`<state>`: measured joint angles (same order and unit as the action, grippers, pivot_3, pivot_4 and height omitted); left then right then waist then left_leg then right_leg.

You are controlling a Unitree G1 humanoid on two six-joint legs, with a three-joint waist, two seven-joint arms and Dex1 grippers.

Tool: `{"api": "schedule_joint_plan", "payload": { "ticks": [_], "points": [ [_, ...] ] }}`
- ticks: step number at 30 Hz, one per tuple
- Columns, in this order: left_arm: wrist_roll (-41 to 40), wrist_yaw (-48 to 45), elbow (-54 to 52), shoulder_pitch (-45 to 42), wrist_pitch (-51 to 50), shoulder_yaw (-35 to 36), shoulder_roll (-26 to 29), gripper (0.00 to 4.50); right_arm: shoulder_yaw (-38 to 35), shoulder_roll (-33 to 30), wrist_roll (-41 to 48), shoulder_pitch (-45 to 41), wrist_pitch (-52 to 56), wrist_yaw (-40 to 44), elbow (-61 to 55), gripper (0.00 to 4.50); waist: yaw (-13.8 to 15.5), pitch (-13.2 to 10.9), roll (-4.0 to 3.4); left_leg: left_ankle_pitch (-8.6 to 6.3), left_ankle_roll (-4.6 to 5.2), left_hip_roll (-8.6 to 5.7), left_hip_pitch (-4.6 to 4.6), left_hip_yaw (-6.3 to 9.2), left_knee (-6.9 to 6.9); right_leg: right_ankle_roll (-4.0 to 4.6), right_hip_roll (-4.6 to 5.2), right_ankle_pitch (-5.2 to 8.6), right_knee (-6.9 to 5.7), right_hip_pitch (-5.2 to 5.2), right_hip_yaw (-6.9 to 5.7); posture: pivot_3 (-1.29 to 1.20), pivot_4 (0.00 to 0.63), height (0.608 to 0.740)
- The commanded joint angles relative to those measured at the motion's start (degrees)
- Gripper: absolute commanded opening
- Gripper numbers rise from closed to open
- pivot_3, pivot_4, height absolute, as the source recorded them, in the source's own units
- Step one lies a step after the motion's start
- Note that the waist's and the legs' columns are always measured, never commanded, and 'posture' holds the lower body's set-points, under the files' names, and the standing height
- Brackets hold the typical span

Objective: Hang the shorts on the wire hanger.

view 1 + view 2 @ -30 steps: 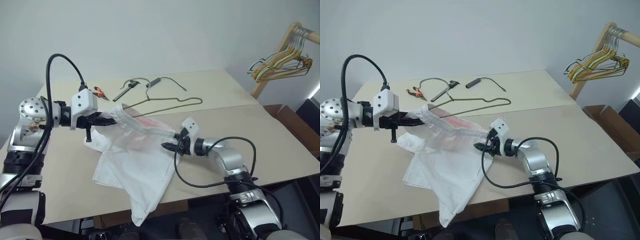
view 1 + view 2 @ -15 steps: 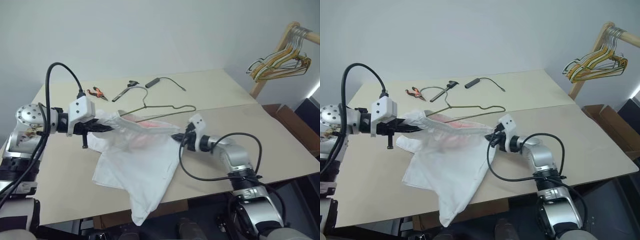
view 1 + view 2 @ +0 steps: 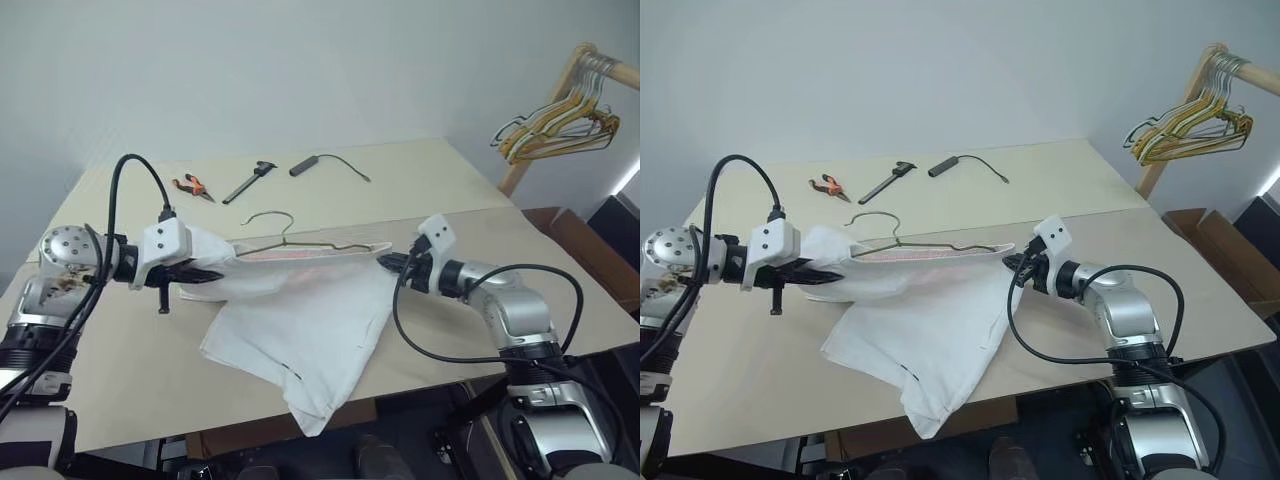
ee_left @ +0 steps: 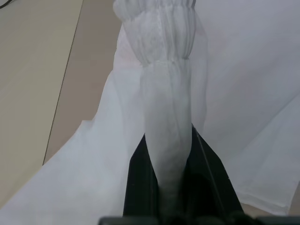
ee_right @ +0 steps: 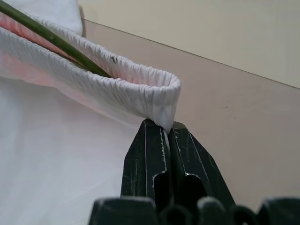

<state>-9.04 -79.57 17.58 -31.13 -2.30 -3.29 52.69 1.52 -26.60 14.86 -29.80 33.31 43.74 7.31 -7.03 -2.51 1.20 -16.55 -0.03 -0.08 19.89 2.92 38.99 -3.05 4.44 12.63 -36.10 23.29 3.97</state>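
On the table (image 3: 560, 300) in the head views, we see the shorts (image 3: 300, 330) stretched by the waistband between both grippers, the hanger (image 3: 300, 243) threaded into it with its hook poking out at the far edge; we judge the hanging nearly done, only settling left. In the left wrist view, our left gripper (image 4: 171, 154) is clamped on bunched waistband. In the right wrist view, our right gripper (image 5: 161, 133) pinches the waistband's right end, the hanger's wire running inside

Bare table (image 3: 560, 255) at right and lower left; pliers (image 3: 194, 186), tool (image 3: 245, 183) and cable (image 3: 330, 162) crowd the upper centre; hanger bunch (image 3: 555, 125) upper right.
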Motion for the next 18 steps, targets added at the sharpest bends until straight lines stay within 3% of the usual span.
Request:
{"api": "schedule_joint_plan", "payload": {
  "ticks": [1, 12, 18],
  "points": [
    [3.24, 0.69, 1.62, 1.57, 2.63, -0.87, 2.01, 0.00, -3.49, -3.46, 1.00, 0.07, -1.59, 0.47, -4.27, 0.04, 0.03, 0.00, -0.01, 0.00, 0.00, 0.00, 0.00, 0.00, 0.00, 0.00, 0.00, 0.00, 0.00, 0.00, 0.00, -0.06, 0.000, 0.740],
    [4.41, 3.47, 4.18, -2.27, 2.31, -3.91, -3.84, 0.00, 4.42, -7.04, -0.19, 3.50, -5.38, 6.34, -18.55, 0.04, 0.15, 0.00, 0.00, 0.00, 0.00, 0.00, 0.03, 0.00, 0.02, -0.02, 0.00, 0.01, 0.01, -0.01, -0.02, -0.08, 0.000, 0.740],
    [5.11, 3.32, 6.26, -5.52, 2.90, -4.93, -6.57, 0.00, 7.85, -8.17, -4.37, 3.24, -7.27, 5.72, -19.84, 1.80, 0.06, 0.01, 0.01, 0.00, 0.00, -0.01, 0.03, -0.01, 0.03, -0.02, 0.01, 0.01, 0.02, -0.02, -0.02, -0.09, 0.000, 0.740]
  ]
}}
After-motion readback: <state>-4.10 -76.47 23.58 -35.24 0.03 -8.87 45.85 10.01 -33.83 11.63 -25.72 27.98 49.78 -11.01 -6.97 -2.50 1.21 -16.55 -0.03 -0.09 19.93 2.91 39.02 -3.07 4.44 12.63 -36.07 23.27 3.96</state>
